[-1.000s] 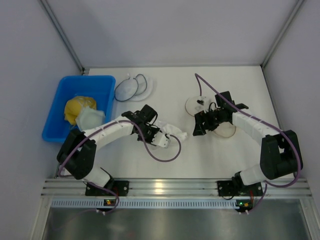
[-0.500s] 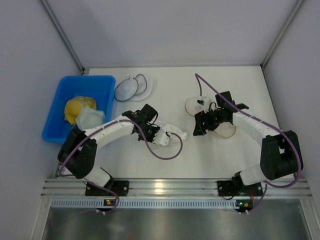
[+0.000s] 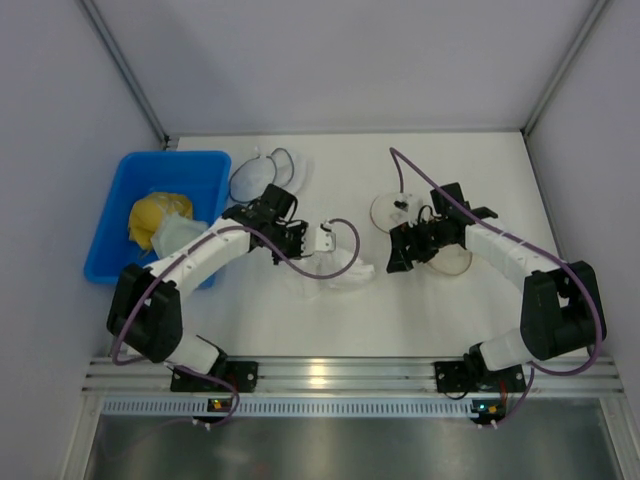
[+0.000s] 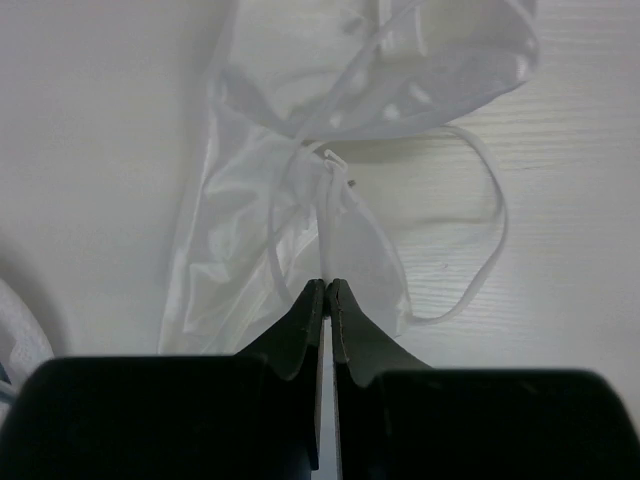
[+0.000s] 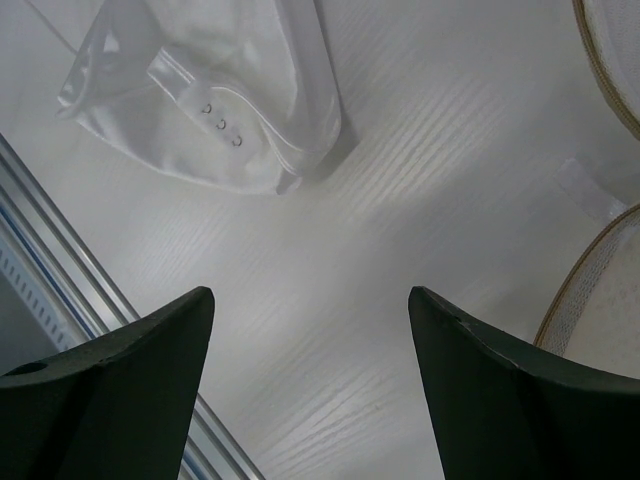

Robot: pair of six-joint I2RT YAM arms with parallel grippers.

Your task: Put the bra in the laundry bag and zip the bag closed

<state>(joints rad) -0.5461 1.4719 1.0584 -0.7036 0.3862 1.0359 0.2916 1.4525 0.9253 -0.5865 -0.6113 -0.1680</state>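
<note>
The bra [image 4: 300, 230] is thin, glossy white cloth, crumpled and partly see-through, with narrow straps looping off it. It lies slack just ahead of and below the left gripper [image 4: 325, 288]. That gripper's dark, tapering jaws are pressed together. A strap and a fold of cloth run right into their tips, so the bra is pinched there.

Seen from above, the bra [image 3: 338, 268] trails from the left gripper [image 3: 310, 241] toward the right gripper [image 3: 400, 252]. In the right wrist view, the bra [image 5: 200, 90] ends in a flat band with three small eyelets, ahead and left of the right gripper [image 5: 310, 370]. That gripper's jaws stand wide apart with nothing between them.

The bag [image 3: 386, 211] is spread as two flat rounds of fine white mesh with tan rims, one beyond the right gripper and one under its wrist. In the wrist view the bag [image 5: 608, 310] curves in along the right side.

The table [image 3: 340, 180] is pale and matte with faint wood grain, and the bra lies across it between the grippers. A purple cable [image 3: 355, 240] arcs over the bra. Behind the left gripper lie a black-rimmed pouch [image 3: 255, 178] and a blue bin [image 3: 170, 156] holding a yellow bundle [image 3: 152, 215]. A ribbed metal rail [image 3: 330, 375] bounds the near edge.
</note>
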